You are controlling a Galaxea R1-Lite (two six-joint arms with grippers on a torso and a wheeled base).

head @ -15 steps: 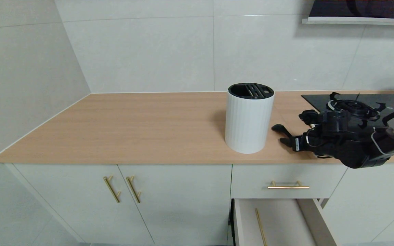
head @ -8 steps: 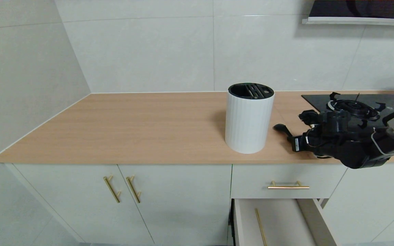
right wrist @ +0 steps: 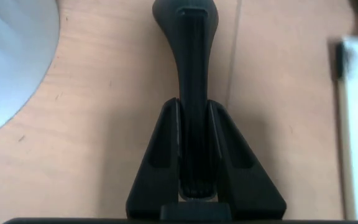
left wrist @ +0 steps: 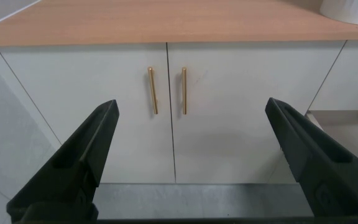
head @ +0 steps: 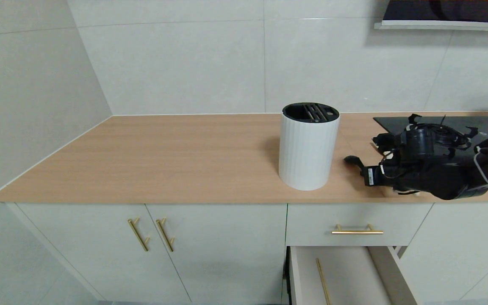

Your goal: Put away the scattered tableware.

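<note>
Countertop: wooden kitchen counter (head: 184, 161) along a tiled wall, with a stove (head: 439, 127) at the robot's right end and a half-open drawer (head: 345, 275) below the front edge.
Holder: white round holder (head: 308, 152) with a black slotted top stands upright on the counter, in the same place as before.
Utensil: black-handled utensil (head: 351, 160) is just beside the holder, on its right. Its free end points toward the holder, and its other end is hidden behind the gripper.
Right gripper: right gripper (head: 364, 171) is clamped on the utensil handle, with one finger on each side of it.
Change: one second ago the fingers were spread low over the counter near the handle. Since then they have closed on it, and the arm has come up a little and drawn back slightly toward the stove.
Meaning: the grasp seems complete and the lift has begun. I judge the next step is to carry the utensil to the top of the holder and lower it into a slot.
Left gripper: left gripper (left wrist: 191, 106) hangs low in front of the cupboard doors (left wrist: 229, 124), with its fingers wide apart and nothing between them.
</note>
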